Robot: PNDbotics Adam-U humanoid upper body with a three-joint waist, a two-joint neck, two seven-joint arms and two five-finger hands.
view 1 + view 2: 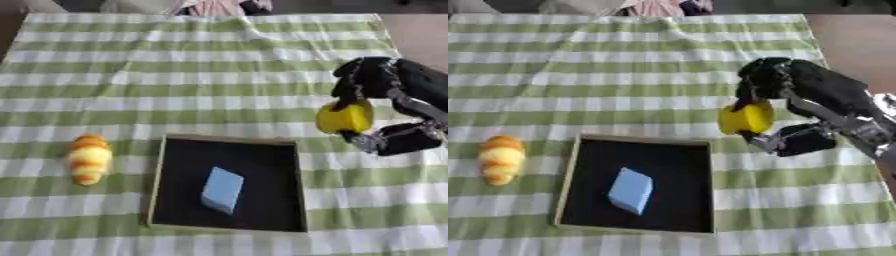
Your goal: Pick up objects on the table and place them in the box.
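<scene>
My right hand (378,82) comes in from the right, its fingers and thumb curled round a yellow object (344,118) held well above the cloth, off the box's upper right corner. The box (157,185) is a shallow square tray with a black inside and a pale rim, at the lower middle. A light blue block (222,190) lies inside it. An orange and yellow striped croissant-shaped toy (89,158) lies on the cloth left of the box. My left hand shows in neither view.
A green and white striped cloth (175,75) covers the table. Some pink and dark fabric (223,6) lies beyond the far edge. The table's right edge (820,45) runs close to my right arm.
</scene>
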